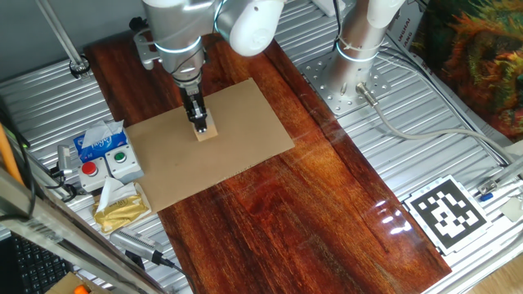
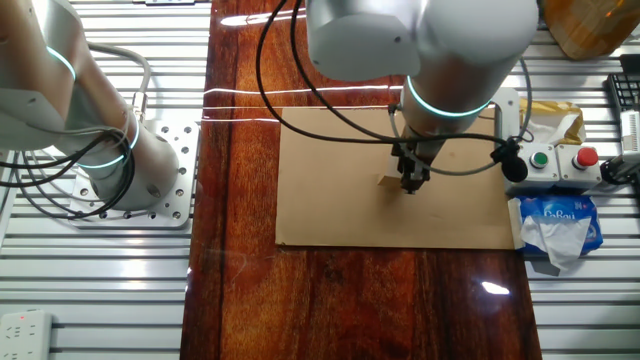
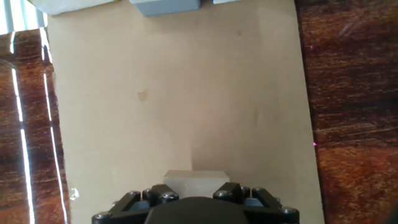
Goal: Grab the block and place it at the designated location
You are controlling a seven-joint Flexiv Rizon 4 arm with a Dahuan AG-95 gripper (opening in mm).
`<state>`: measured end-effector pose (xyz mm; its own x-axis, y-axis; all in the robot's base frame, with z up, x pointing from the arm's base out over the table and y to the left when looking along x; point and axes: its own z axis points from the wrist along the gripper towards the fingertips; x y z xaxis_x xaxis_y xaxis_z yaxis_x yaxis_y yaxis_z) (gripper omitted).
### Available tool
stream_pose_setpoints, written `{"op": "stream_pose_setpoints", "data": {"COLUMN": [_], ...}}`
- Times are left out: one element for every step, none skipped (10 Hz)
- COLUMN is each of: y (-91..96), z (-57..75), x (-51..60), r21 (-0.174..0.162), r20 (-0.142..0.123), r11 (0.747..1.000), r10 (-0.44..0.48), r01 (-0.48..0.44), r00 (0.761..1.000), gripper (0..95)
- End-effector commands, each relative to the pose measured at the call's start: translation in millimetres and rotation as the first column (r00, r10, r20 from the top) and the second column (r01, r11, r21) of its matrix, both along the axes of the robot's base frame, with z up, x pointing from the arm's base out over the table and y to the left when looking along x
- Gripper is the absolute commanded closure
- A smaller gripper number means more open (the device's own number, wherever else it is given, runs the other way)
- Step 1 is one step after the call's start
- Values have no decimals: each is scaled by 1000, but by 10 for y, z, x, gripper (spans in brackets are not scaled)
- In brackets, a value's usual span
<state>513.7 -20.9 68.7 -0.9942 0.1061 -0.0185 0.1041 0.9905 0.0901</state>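
A light-brown cardboard sheet (image 1: 237,155) lies on the dark wooden tabletop; it also shows in the other fixed view (image 2: 330,200) and fills the hand view (image 3: 186,93). My gripper (image 1: 198,124) stands upright over the middle of the sheet. Its fingers are partly open above the small pale tan block (image 1: 207,132), which rests on the cardboard. In the hand view the block (image 3: 196,177) sits between the two black finger bases at the bottom edge. In the other fixed view the block (image 2: 388,181) peeks out beside the fingers (image 2: 410,183). The black dot is hidden from all views.
A white box with red and green buttons (image 1: 114,162), a blue tissue pack (image 1: 98,140) and a yellow packet (image 1: 121,206) lie beside the sheet. A black-and-white tag (image 1: 445,214) lies at the near right. A second arm's base (image 1: 359,41) stands at the back.
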Motion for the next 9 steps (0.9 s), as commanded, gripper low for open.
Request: {"op": "stream_pose_setpoints", "data": {"y": [0,0,5,7,13,16,20,25,29], "z": [-35,-37,-44,-47,-57,-65,-83,-109,-136], "x": [12,13,18,21,28,33,39,47,55], "r21": [4,9,9,8,9,9,10,11,12], "r20": [0,0,1,0,0,1,0,0,-1], "r11": [1000,1000,1000,1000,1000,1000,1000,1000,1000], "r10": [6,6,6,6,5,6,5,5,7], "r01": [-6,-6,-6,-6,-5,-6,-5,-5,-7], "r00": [1000,1000,1000,1000,1000,1000,1000,1000,1000], "gripper": [760,760,760,760,760,760,760,760,760]}}
